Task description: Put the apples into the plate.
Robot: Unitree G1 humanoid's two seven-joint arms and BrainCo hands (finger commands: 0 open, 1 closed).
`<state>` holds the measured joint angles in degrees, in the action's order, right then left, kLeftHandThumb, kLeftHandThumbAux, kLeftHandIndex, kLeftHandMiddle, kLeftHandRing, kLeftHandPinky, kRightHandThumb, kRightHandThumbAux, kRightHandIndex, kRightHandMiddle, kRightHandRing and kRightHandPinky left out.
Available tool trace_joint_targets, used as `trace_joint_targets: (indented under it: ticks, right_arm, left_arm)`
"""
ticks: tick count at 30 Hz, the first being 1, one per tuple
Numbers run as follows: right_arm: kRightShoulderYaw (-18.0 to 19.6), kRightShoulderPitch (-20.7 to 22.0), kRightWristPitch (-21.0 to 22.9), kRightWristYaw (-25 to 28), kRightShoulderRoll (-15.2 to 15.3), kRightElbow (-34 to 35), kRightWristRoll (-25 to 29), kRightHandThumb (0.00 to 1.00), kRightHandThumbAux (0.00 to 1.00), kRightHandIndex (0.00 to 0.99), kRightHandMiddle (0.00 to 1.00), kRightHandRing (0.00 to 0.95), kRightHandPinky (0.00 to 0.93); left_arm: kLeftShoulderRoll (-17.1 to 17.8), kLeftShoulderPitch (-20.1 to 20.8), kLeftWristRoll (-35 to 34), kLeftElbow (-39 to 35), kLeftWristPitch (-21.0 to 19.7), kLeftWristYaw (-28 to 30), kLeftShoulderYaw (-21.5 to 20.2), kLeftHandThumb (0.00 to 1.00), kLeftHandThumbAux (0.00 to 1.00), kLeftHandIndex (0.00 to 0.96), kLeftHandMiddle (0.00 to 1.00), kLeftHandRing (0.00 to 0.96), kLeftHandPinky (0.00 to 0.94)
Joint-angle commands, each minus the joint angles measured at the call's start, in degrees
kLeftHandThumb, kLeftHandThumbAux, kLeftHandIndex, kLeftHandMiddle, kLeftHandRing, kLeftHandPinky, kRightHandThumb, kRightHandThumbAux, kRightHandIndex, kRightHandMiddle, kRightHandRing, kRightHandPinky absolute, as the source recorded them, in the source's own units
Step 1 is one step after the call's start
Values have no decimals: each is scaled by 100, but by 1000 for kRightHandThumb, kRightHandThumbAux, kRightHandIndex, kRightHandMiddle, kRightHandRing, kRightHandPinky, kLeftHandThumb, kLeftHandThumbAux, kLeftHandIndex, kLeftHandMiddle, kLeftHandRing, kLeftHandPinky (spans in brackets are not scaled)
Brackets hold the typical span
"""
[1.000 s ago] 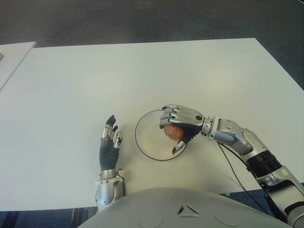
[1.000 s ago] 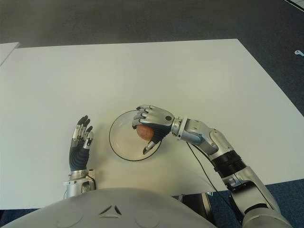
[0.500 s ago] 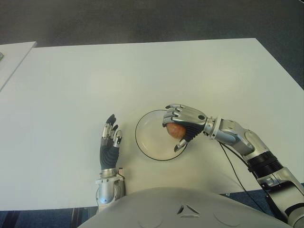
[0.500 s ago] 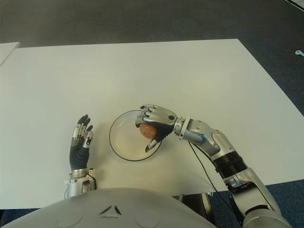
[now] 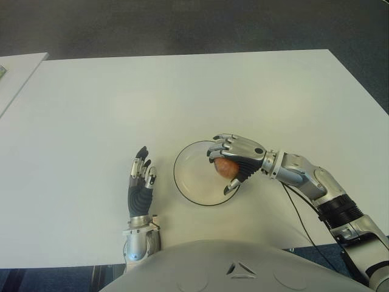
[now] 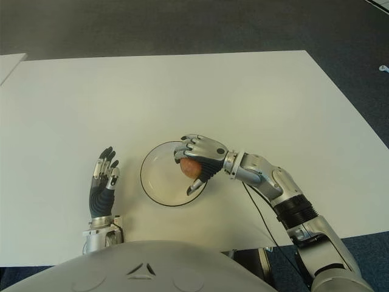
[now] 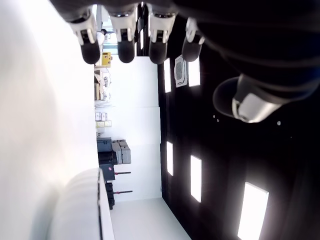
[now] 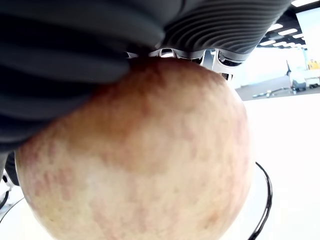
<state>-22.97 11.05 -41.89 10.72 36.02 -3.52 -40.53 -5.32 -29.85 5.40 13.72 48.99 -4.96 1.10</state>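
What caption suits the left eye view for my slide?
Right hand holds an apple over the plate; left hand open beside it.

apple (image 5: 223,166): smooth skin, red and yellow speckles
plate (image 5: 189,176): smooth, see-through, dark rim
right hand (image 5: 236,159): shiny metal, black ribbed rubber
table (image 5: 182,97): white, smooth, matt

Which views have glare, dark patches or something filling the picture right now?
Left wrist view: bright ceiling lights against a dark ceiling, white table washed out, left hand open. Right wrist view: the red-yellow apple fills the picture, held in the right hand over the dark-rimmed clear plate. Eye views: evenly lit, soft shadows.
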Motion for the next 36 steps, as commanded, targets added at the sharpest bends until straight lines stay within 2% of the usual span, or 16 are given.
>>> trace_joint_targets:
  ticks: [1,14,24,36]
  right_arm:
    - [84,-41,58,46,31,2,33,35,414,44,33,0,0]
    - [130,-98,193,31,-140,-21,145,49,328,1,0,0,0]
    - [78,5,-107,-72,-49,-42,-98,47,243,0,0,0,0]
    - [114,50,-296,-198,-66,-156,-155,45,239,0,0,0,0]
  left_arm:
    - [-18,20,90,322,-131,-45,37,0,422,0,0,0,0]
    - [-27,74,26,348,-90,-6,71,0,443,0,0,0,0]
    - [-94,68,-1,310,-157,-15,114,0,458,0,0,0,0]
    - [-157,96,-80,338,-181,-29,121,2,459,0,0,0,0]
